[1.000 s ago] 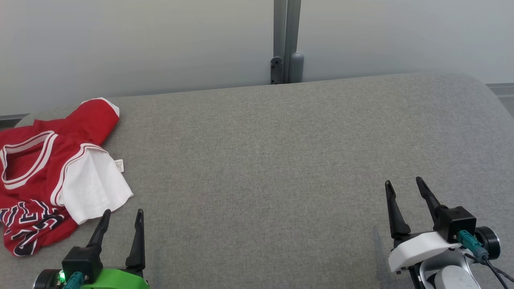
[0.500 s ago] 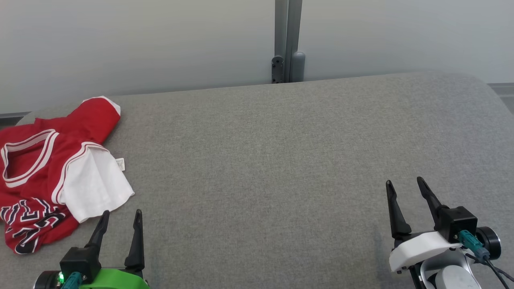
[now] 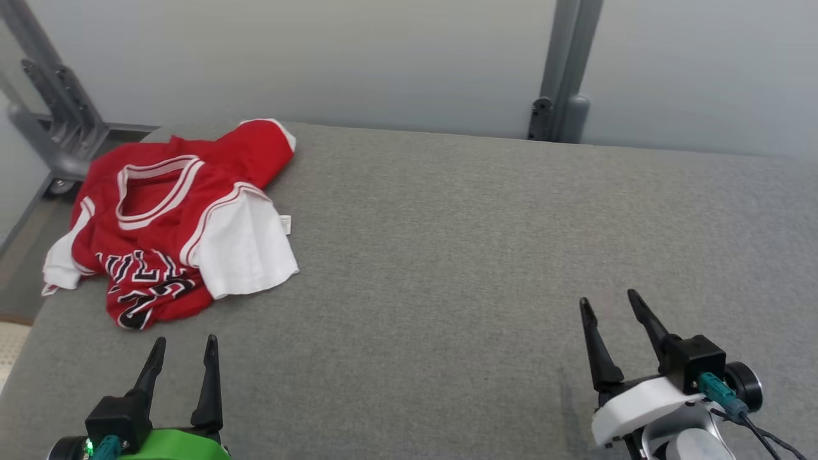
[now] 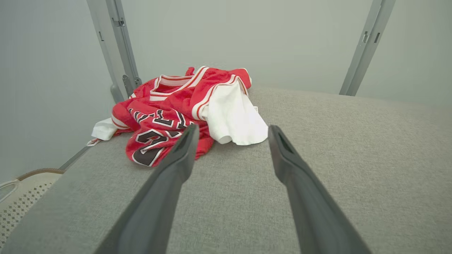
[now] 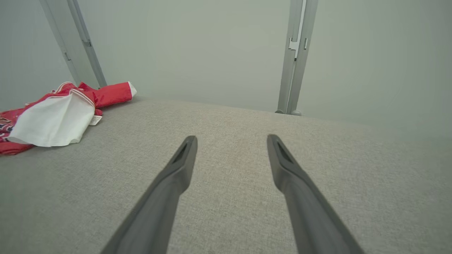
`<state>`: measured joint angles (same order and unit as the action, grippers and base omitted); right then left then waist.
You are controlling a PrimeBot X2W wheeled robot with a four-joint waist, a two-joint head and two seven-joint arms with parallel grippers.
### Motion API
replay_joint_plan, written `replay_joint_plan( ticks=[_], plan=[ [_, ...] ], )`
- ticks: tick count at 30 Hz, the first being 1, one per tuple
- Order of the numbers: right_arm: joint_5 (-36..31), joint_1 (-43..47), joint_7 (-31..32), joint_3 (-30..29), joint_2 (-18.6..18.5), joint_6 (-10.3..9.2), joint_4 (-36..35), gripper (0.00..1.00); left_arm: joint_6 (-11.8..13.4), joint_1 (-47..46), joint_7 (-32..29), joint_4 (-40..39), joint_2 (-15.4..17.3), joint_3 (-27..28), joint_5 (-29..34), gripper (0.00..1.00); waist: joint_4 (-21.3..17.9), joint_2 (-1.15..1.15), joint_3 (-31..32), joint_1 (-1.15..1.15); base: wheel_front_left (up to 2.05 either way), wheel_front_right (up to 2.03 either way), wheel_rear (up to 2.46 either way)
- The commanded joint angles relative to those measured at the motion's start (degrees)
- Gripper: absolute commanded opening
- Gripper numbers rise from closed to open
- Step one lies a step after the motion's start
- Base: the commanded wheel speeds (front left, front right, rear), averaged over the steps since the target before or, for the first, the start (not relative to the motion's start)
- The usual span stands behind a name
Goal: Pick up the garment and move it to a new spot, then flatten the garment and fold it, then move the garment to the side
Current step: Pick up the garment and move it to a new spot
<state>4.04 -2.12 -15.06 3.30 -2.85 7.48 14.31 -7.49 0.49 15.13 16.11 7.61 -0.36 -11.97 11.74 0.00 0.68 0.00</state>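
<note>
The garment (image 3: 160, 217) is a red sports jersey lying crumpled at the far left corner of the grey fabric-covered worktop (image 3: 447, 255), close to its back edge and left edge. Its neck opening (image 3: 156, 185) faces up and is ringed with white and red striped trim. A broad white sleeve (image 3: 246, 255) with the same trim at its seam is spread flat toward the middle of the worktop, and a small white tag (image 3: 285, 223) pokes out beside it. Large black lettering (image 3: 150, 284) outlined in white runs across the bunched lower part of the jersey, too folded to read whole. A second white piece (image 3: 61, 265) lies at the left edge of the worktop. One red part with a white hem (image 3: 265, 137) reaches toward the back edge.

The left pincer (image 3: 184, 340) hovers just short of the jersey's near edge, its fingers spread apart and holding nothing. In the left wrist view the jersey lies just beyond the fingertips. The right pincer (image 3: 608, 298) sits well apart from the garment over bare fabric at the near right, likewise spread and empty. A grey upright post (image 3: 565, 70) stands against the pale wall behind the worktop.
</note>
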Motion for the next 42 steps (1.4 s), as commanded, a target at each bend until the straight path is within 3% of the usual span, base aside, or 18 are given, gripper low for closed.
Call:
replay_joint_plan(
  ticks=[1,7,16,22,30,33,36,38,42],
  plan=[
    [0.81,-1.01,-0.18,1.31,-0.09,0.01,0.24,1.00,0.00,1.02,0.02,-0.12,0.37,0.43,-0.50,1.00,7.50,0.00,0.29,0.00,0.00,0.00,0.00],
    [1.48,-2.41,-0.18,4.62,-0.50,0.01,0.68,1.00,0.00,1.62,0.03,-0.94,0.39,1.71,-1.10,1.00,8.26,0.00,-1.34,0.00,0.00,0.00,0.00],
    [3.87,-6.63,-0.18,9.23,-4.62,0.01,-1.16,1.00,0.00,-9.33,0.02,0.64,1.38,-1.55,-4.01,1.00,2.62,0.00,-8.42,0.00,0.00,0.00,0.00],
    [3.63,-10.52,-0.18,10.29,-6.34,0.01,-2.71,1.00,0.00,-21.37,-1.60,12.51,4.03,-5.55,-8.10,1.00,-2.65,0.00,-13.44,0.00,0.00,0.00,0.00],
    [3.43,-13.66,-0.18,11.52,-6.28,0.01,-4.47,1.00,0.64,-35.41,-13.40,29.78,8.86,-4.97,-12.21,1.00,-9.03,0.00,-19.39,0.00,0.00,0.00,0.00],
    [3.17,-14.38,-0.18,11.45,-6.19,0.01,-4.86,1.00,2.12,-39.15,-17.19,34.47,10.73,-5.02,-11.67,1.00,-10.39,0.00,-21.46,0.00,0.00,0.00,0.00],
    [3.21,-14.75,-0.18,11.17,-6.04,0.01,-5.05,1.00,2.04,-41.30,-21.91,38.83,11.65,-4.65,-13.01,1.00,-11.33,0.00,-22.53,0.00,0.00,0.00,0.00],
    [3.20,-14.73,-0.18,10.80,-5.68,0.01,-5.15,1.00,1.45,-42.53,-23.59,40.44,12.65,-4.88,-13.43,0.03,-11.52,0.00,-22.74,0.00,0.00,0.00,0.00],
    [3.49,-13.67,-0.18,9.57,-5.24,0.01,-5.11,1.00,0.73,-43.01,-24.60,41.79,13.16,-6.20,-13.56,0.00,-11.07,0.00,-22.25,0.00,0.00,0.00,0.00]
  ],
)
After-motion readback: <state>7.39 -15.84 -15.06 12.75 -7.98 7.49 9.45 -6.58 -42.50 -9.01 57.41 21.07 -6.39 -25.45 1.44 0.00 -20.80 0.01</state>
